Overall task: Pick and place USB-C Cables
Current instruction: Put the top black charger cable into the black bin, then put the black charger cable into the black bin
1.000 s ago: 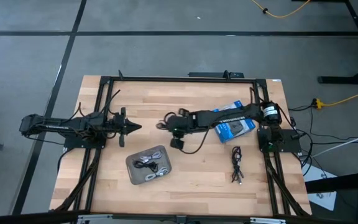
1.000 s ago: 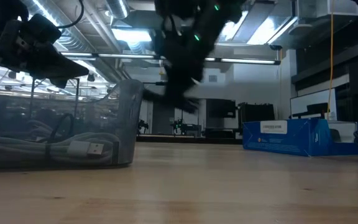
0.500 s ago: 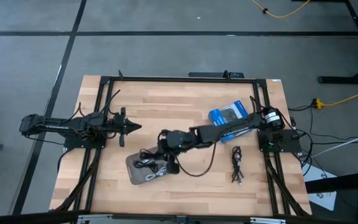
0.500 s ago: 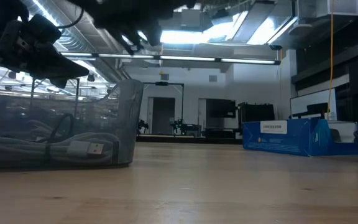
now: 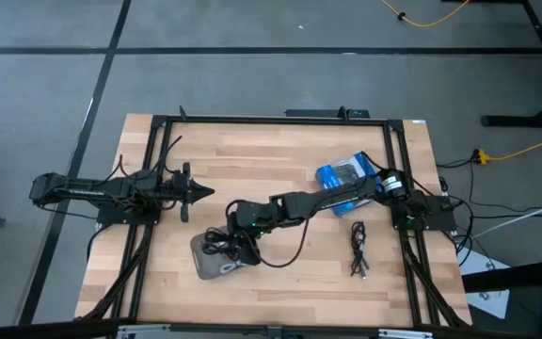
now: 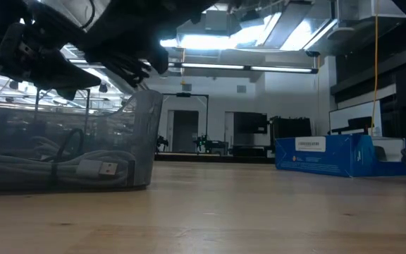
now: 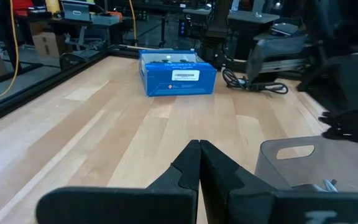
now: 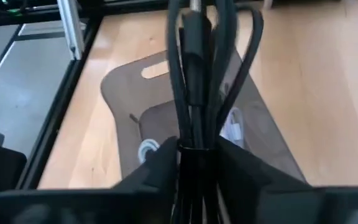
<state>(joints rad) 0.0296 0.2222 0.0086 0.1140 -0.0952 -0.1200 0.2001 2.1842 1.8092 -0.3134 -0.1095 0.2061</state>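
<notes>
My right gripper (image 5: 226,234) (image 8: 194,146) hovers over the grey tray (image 5: 203,264) (image 8: 126,93) and is shut on a black bundled USB-C cable (image 8: 197,56). White cables (image 8: 232,124) (image 6: 83,168) and a dark one lie on the tray's floor. Another black cable (image 5: 358,250) lies flat on the table near the right arm's base. My left gripper (image 5: 200,193) (image 7: 199,152) is shut and waits above the table's left part, away from the tray. My right gripper pinches the black cable bundle between its two fingers (image 8: 157,162) at the bundle's tied waist (image 8: 194,134). The bundle runs along the fingers and sticks out past their tips. It is lifted clear, above the tray's inside.
A blue packet (image 5: 346,174) (image 7: 176,74) lies on the table's far right part, partly under the right arm. The tray has a handle slot (image 8: 157,70) at one end. Bare wood lies near the table's near edge (image 5: 290,292) and its far left (image 5: 224,151).
My right arm has swung from the table's middle toward the left and near edge, carrying the black cable, and now stands over the tray. The left arm has kept still.
</notes>
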